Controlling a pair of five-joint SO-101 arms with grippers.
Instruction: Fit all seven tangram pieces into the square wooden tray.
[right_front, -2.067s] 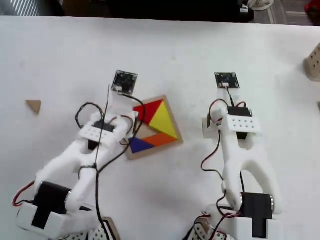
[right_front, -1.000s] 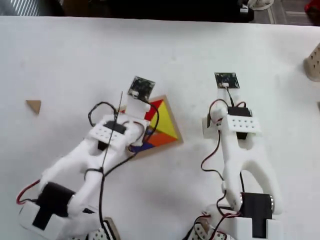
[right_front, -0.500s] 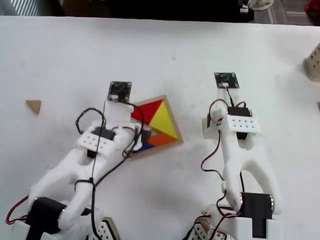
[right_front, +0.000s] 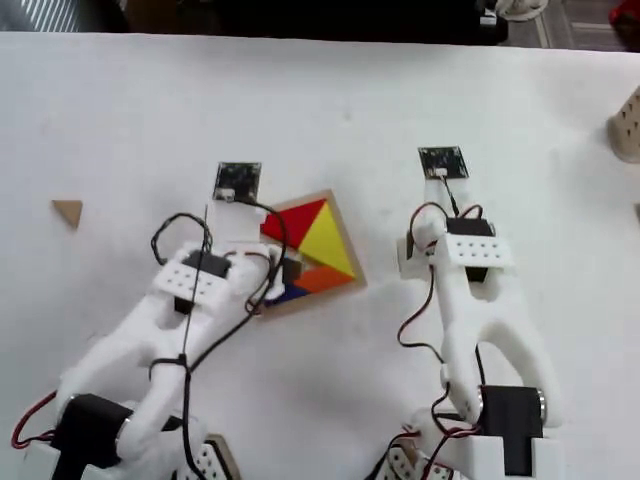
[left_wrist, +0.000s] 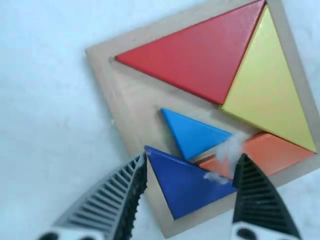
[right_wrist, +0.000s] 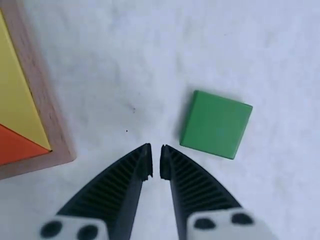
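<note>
A dotted wooden block (right_front: 626, 125) sits at the white table's (right_front: 400, 100) edge.

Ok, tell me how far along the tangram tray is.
Done: red, yellow and orange pieces sit in the tray. In hand: the left gripper, jaws open, straddles the dark blue triangle; the light blue triangle lies loose beside it. Left: green square by the right gripper, tan triangle far off.

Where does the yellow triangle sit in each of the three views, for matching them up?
High view: yellow triangle in the tray, beside the red triangle.
Left wrist view: yellow triangle between red triangle and orange piece, along the tray rim.
Right wrist view: yellow triangle inside the tray rim, touching the orange piece.
Shared landmark: the orange piece.
</note>
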